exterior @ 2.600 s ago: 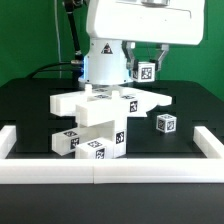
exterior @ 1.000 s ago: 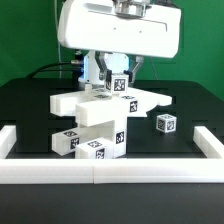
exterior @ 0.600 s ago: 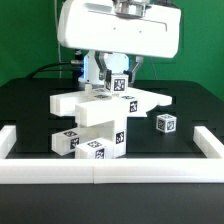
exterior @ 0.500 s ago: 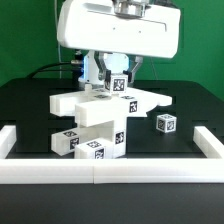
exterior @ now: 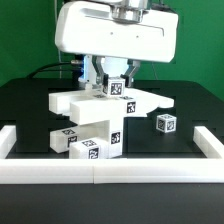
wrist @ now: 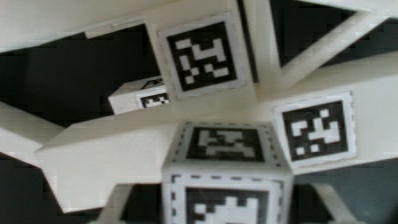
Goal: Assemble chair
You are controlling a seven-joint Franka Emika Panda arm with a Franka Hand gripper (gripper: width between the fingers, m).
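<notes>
Left side: the border rail [exterior: 8,140] follows the left, front and right edges of the work area. Open black surface lies between the rail and the parts.

Centre: the chair assembly [exterior: 95,120], a flat slab over stacked bars, stands towards the front edge. Its lowest bars are near the front rail.

The gripper [exterior: 116,80] hangs below the robot body [exterior: 115,35], over the rear of the slab, with its fingers clamped on either side of the held cube [exterior: 116,89]. Whether the cube touches the slab cannot be told.

Right side: the loose cube [exterior: 165,123] sits well apart from the fingers, with open surface around it.
</notes>
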